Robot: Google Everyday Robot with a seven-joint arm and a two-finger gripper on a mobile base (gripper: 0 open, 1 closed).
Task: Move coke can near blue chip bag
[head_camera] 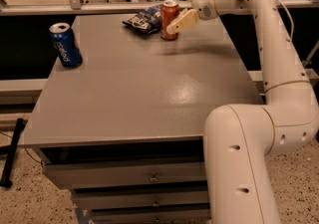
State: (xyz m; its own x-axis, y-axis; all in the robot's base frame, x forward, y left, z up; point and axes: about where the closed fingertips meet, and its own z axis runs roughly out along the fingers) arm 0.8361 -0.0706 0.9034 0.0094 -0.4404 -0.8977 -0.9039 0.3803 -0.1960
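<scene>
The red coke can (169,18) stands upright on the grey table (149,88) at its far edge. Its left side is right against the dark blue chip bag (143,20), which lies flat. My gripper (183,9) is just right of the can, reaching in from the right. It is open, and one cream finger (181,22) slants down in front of the can's lower right side. The can stands free, partly behind that finger, its silver top fully in view.
A blue Pepsi can (66,45) stands near the table's left edge. My arm (269,44) runs down the table's right side. Drawers (149,178) sit under the front edge. A rail (99,5) and chair legs are behind the table.
</scene>
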